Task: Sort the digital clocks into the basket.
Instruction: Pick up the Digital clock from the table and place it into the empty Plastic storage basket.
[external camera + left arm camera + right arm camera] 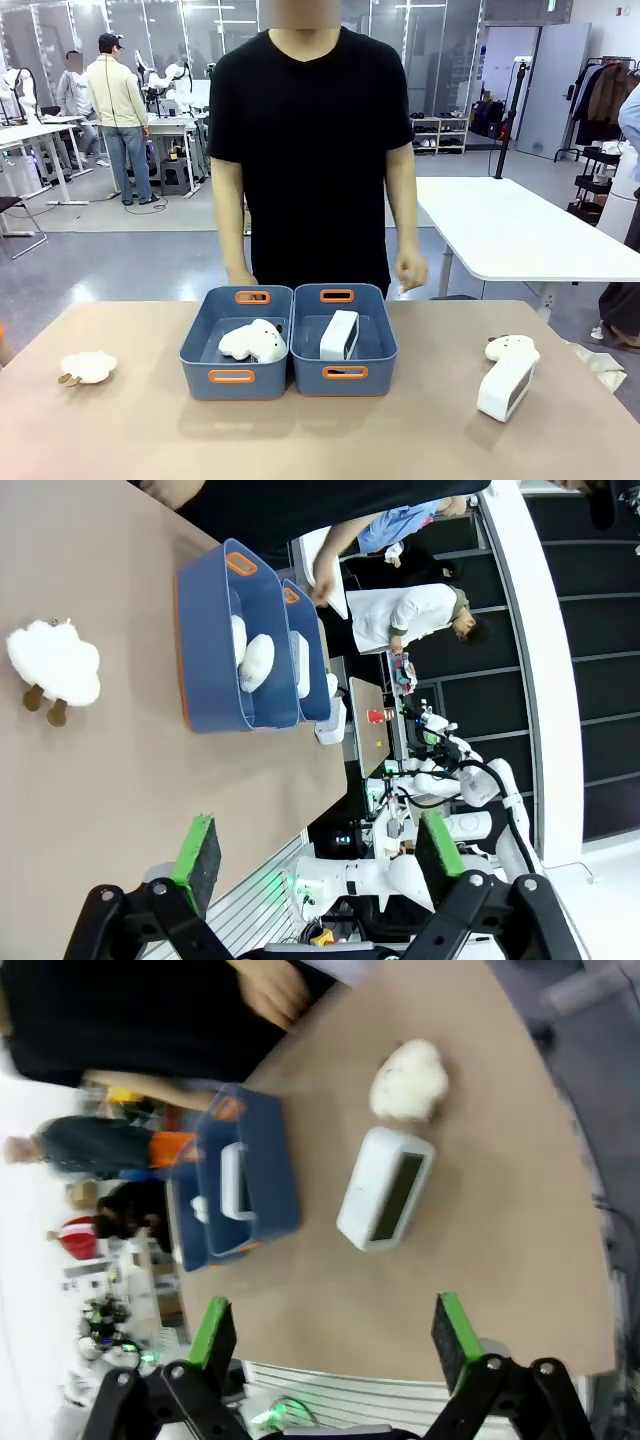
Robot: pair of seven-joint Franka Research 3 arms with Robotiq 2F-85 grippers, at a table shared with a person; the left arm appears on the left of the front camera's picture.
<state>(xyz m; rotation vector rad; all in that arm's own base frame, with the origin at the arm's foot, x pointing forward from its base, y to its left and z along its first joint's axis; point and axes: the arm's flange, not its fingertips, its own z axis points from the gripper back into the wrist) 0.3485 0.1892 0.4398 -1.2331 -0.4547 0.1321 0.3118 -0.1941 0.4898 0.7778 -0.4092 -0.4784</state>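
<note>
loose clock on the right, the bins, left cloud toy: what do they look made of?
Loose clock: likely hard white plastic, smooth, rounded moulded corners, dark screen.
Bins: moulded blue-grey plastic, matte, thin walls, orange handle rims.
Cloud toy: probably plush fabric, fuzzy lumpy outline.

So the left pincer [318, 830] and right pincer [330, 1310] are both chunky black with bright green pads [197, 852], and the person [300, 150] is in a plain black short-sleeved tee [300, 90].

Basket [315, 382] and twin bin [200, 372] blue-grey, orange slot rims — boxed clock [339, 335] white; clock at lower right [500, 388] white, dark grey screen. Counter [120, 430] beige.
</note>
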